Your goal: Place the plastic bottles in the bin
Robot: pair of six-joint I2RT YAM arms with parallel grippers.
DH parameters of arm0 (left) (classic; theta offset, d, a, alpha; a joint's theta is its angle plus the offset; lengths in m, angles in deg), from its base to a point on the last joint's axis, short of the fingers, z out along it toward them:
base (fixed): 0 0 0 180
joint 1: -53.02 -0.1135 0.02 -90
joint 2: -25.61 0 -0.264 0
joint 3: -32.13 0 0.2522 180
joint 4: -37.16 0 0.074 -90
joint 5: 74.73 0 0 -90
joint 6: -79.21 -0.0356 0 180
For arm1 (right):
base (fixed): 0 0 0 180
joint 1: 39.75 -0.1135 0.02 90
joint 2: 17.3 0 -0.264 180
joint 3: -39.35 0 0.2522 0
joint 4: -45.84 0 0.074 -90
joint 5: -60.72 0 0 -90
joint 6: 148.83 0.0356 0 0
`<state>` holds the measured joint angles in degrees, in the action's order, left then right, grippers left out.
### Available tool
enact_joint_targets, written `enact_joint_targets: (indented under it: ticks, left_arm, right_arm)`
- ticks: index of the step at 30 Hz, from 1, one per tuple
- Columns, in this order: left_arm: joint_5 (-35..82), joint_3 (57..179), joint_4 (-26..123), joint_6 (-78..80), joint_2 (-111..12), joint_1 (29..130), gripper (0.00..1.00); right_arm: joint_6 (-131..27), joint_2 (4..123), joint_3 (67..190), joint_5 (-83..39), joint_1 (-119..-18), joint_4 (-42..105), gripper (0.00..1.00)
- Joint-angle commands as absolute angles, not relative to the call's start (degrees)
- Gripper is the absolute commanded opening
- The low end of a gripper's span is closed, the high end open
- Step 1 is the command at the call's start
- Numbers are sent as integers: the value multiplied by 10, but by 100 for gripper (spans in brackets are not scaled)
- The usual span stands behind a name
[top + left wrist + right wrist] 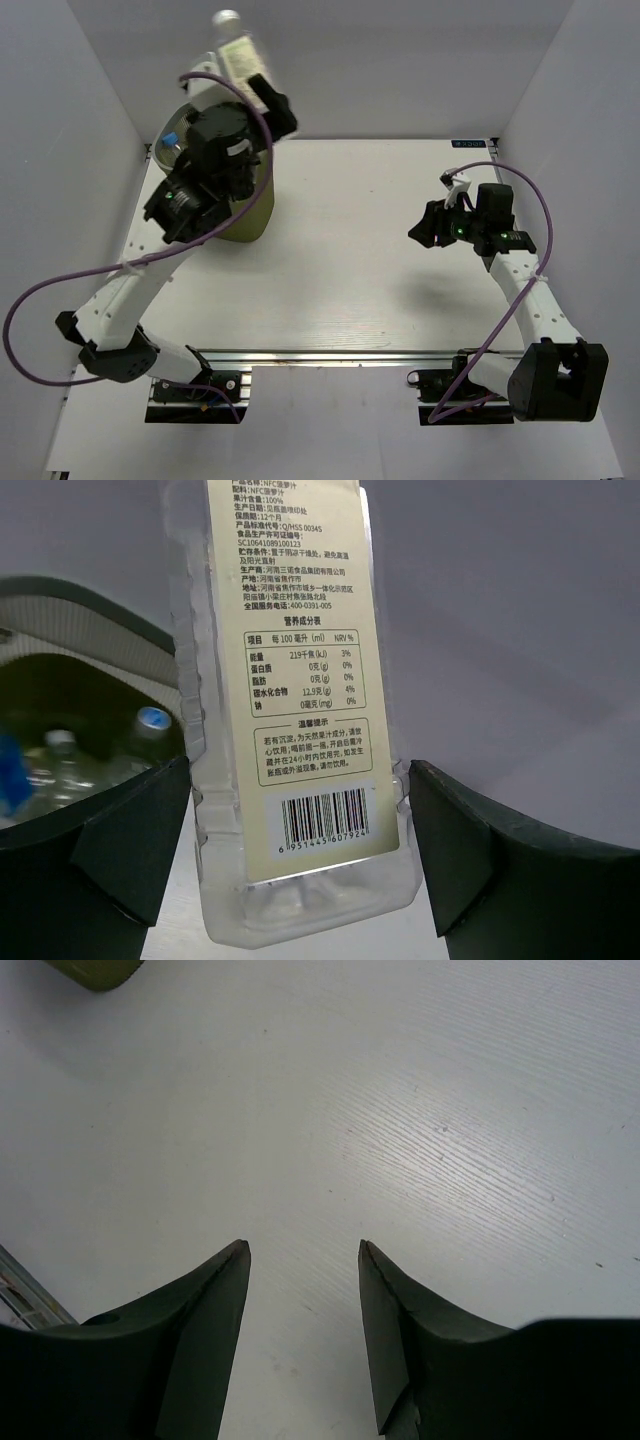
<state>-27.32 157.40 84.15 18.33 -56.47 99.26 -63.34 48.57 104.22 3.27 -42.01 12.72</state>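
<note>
My left gripper [268, 100] is shut on the cream-labelled plastic bottle [238, 52] and holds it up in the air over the far side of the olive-green mesh bin [252, 215]. In the left wrist view the bottle [290, 680] fills the gap between my fingers [140, 850], its label toward the camera. The bin's grey rim [90, 600] is at the left, with other clear bottles [60, 755] inside, one with a blue label [8, 770]. My right gripper [422, 230] is open and empty over the right side of the table, and it shows open in the right wrist view [303, 1250].
My left arm covers most of the bin's mouth in the top view; a blue cap [172, 140] shows inside. White walls close the table at the left, right and back. A corner of the bin [95, 970] shows at the top left of the right wrist view.
</note>
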Motion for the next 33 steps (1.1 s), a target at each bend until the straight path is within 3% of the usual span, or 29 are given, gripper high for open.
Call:
enact_joint_targets:
  ticks: [1, 9, 16, 19, 20, 23, 26, 27, 33]
  left_arm:
    - [-440, 1581, 891, 155, -549, 966, 0]
    - [-505, 1527, 881, 149, -556, 906, 1]
    - [-452, 1525, 907, 179, -632, 821, 11]
    - [-418, 1564, 920, 191, -658, 793, 42]
    - [-407, 1571, 908, 173, -658, 793, 66]
    - [-382, 1590, 899, 158, -664, 788, 91]
    - [-366, 1604, 928, 158, -664, 782, 94]
    - [-366, 1604, 934, 158, -664, 782, 100]
    - [-305, 1583, 950, 158, -642, 766, 100]
  right_arm:
    - [-642, 472, 1038, 39, -419, 142, 54]
    - [-638, 471, 1033, 49, -420, 142, 54]
    - [-649, 455, 1026, 51, -419, 133, 54]
    - [-657, 445, 1022, 45, -419, 125, 61]
    - [-662, 441, 1019, 45, -419, 120, 71]
    - [-668, 440, 1013, 49, -419, 112, 90]
    - [-667, 440, 1011, 55, -419, 112, 90]
    - [-667, 442, 1012, 56, -419, 112, 90]
    - [-667, 450, 1019, 58, -419, 108, 90]
